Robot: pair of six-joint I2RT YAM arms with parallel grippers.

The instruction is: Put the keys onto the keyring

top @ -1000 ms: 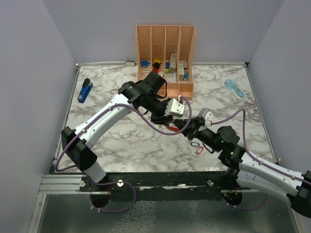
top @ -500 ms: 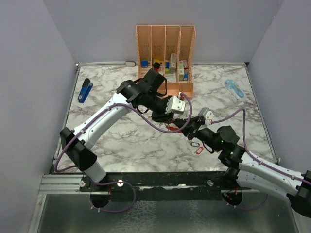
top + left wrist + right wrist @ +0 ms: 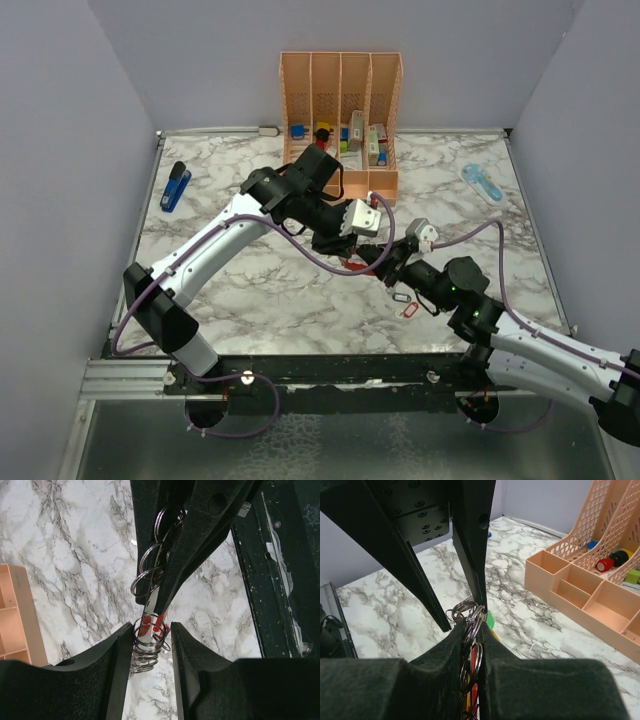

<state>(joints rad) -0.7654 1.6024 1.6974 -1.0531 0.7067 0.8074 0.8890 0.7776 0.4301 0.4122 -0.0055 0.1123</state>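
Note:
My right gripper (image 3: 380, 258) (image 3: 474, 620) is shut on a bunch of silver split rings (image 3: 476, 625) held above the table's middle. A green tag (image 3: 490, 619) and a yellow tag (image 3: 495, 635) of the keys show behind the rings. A red part (image 3: 150, 627) shows among the rings, and a red strip (image 3: 354, 266) lies between the grippers. I cannot tell if it is the keyring, which is mostly hidden. My left gripper (image 3: 345, 248) (image 3: 151, 630) is open, its jaws straddling the lower rings (image 3: 148, 641) without clamping them.
An orange desk organiser (image 3: 340, 100) with small items stands at the back. A blue stapler-like thing (image 3: 175, 187) lies far left and a light-blue object (image 3: 482, 182) far right. A tiny red oval loop (image 3: 407, 311) and a small ring tag (image 3: 402, 296) lie beside the right arm.
My left gripper has moved a little toward the right gripper and now straddles the rings. The right gripper has stayed in place, still holding the bunch.

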